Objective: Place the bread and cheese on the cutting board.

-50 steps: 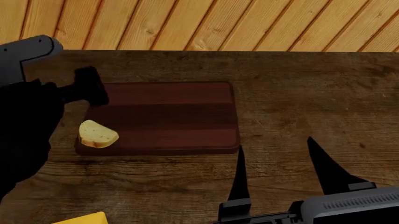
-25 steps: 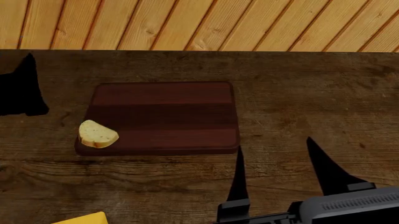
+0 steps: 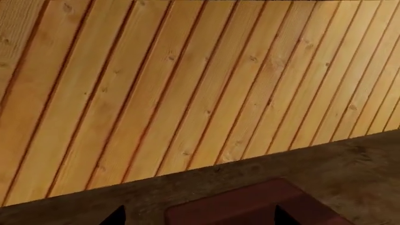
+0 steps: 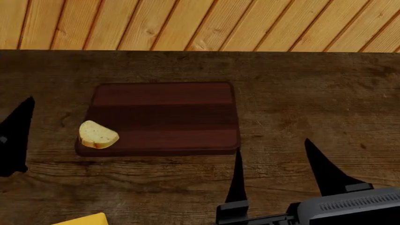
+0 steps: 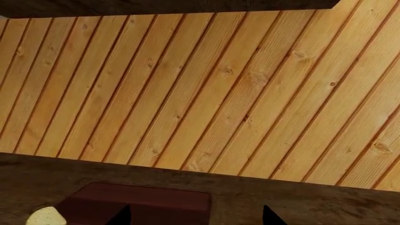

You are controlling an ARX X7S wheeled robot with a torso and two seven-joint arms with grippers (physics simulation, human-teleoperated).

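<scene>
The dark reddish cutting board (image 4: 166,115) lies flat in the middle of the countertop. The bread (image 4: 98,135), a pale half-round slice, rests on the board's near left corner, and also shows in the right wrist view (image 5: 45,216). Only a yellow corner of the cheese (image 4: 82,220) shows at the head view's lower left edge, off the board. My right gripper (image 4: 273,144) hangs open in front of the board's near right corner, holding nothing. My left gripper (image 3: 198,218) is open and empty; one dark finger (image 4: 18,133) shows left of the board.
The brown grained countertop (image 4: 312,93) stretches right of the board. A wall of light wooden planks (image 4: 200,23) rises along its back edge. Both wrist views show the board (image 3: 250,206) (image 5: 144,201) below that wall.
My left arm has drawn back from the board's far left corner, out to the left and nearer the front edge. The bread, the board and the right gripper have hardly moved.
</scene>
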